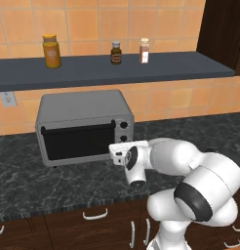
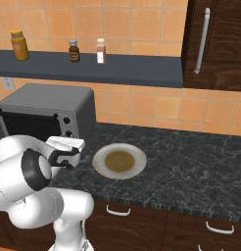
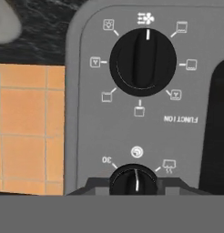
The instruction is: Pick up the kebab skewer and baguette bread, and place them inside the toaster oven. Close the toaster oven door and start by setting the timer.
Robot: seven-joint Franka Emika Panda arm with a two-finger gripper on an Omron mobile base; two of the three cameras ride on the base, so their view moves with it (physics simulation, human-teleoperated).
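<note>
The gripper point(image 3: 133, 184) has its dark fingertips point(image 3: 93, 185) on either side of the timer knob point(image 3: 133, 181), closing around it, though a firm grasp I cannot tell. Behind it the toaster oven point(image 1: 83, 114) stands with the toaster oven door point(image 1: 79, 141) shut. If the fingertips pinch off-centre, they may slip and leave the timer unset.

1 toaster oven point(image 1: 83, 124), 1 plate point(image 2: 99, 166), 3 bottles point(image 1: 51, 51).
</note>
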